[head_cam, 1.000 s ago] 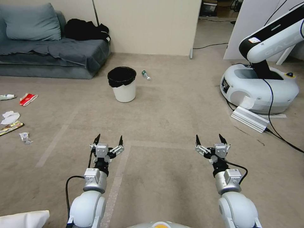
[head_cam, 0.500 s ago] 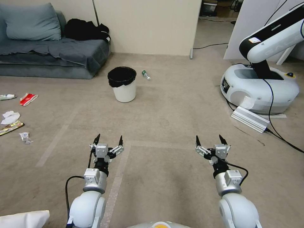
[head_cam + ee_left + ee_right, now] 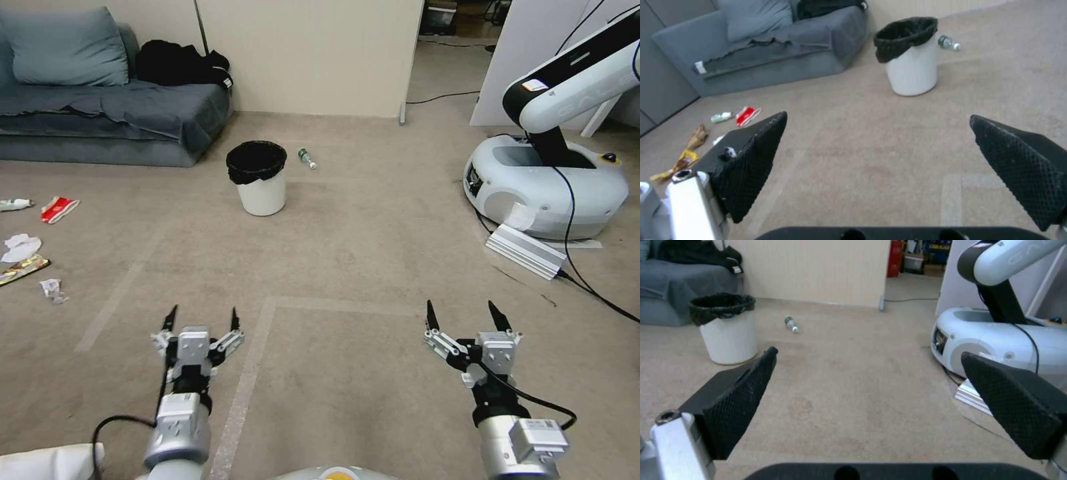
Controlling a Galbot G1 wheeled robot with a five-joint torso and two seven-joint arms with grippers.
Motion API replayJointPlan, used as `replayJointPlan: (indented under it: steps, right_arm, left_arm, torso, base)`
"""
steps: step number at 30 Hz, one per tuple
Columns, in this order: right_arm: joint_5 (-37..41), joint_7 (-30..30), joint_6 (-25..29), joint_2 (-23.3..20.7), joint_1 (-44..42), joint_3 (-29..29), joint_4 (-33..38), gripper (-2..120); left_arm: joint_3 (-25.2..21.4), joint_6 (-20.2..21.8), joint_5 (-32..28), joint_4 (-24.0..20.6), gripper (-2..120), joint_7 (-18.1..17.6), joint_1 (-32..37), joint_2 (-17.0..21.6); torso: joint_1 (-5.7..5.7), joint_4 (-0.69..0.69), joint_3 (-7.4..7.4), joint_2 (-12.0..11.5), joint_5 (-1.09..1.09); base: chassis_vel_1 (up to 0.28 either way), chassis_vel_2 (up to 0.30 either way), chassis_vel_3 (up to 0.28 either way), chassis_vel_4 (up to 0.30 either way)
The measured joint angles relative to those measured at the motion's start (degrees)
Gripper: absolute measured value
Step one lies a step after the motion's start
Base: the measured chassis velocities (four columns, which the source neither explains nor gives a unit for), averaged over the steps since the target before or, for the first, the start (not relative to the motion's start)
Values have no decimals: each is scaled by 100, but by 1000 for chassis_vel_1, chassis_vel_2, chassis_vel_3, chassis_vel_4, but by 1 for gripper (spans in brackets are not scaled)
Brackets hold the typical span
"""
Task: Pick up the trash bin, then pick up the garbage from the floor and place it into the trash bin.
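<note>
With the round white plastic trash bin with black bag liner (image 3: 257,177) well ahead and untouched, an approach is judged necessary before the wide-jawed left gripper (image 3: 200,321) and right gripper (image 3: 463,316) can reach it.

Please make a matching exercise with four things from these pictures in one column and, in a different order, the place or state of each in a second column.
1. trash bin
2. bottle
3. red-white packet
4. left gripper

A. open, above bare carpet
B. upright, black liner over its rim
C. far left on the floor
D. lying just beside the bin

Pairs: 1-B, 2-D, 3-C, 4-A
</note>
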Motion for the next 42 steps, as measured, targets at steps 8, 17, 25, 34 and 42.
replayJointPlan:
  steps: [8,17,25,34,42]
  right_arm:
    - [25,-88,768,2,48,-343,-73,100]
    - [-93,-71,768,12,62,-348,-120,100]
    - [-123,-94,774,9,69,-358,-137,100]
    - [-137,-92,774,6,75,-360,-138,100]
    - [-140,-90,751,4,60,-407,-144,100]
  left_arm:
    - [462,461,215,-197,100,-38,-79,-78]
    - [632,409,-140,-155,100,16,-38,-65]
    - [619,403,-149,-142,100,22,-17,-59]
    - [622,406,-122,-134,100,20,-25,-57]
    - [669,395,16,-110,100,49,-17,-99]
  torso:
    - [0,-2,0,0,0]
    - [0,-2,0,0,1]
    - [0,-2,0,0,0]
    - [1,-2,1,0,-1]
    - [1,-1,1,0,6]
  base:
    - [0,0,0,0]
    - [0,0,0,0]
    - [-25,28,22,-24]
    - [-169,173,177,-183]
    - [-239,235,237,-220]
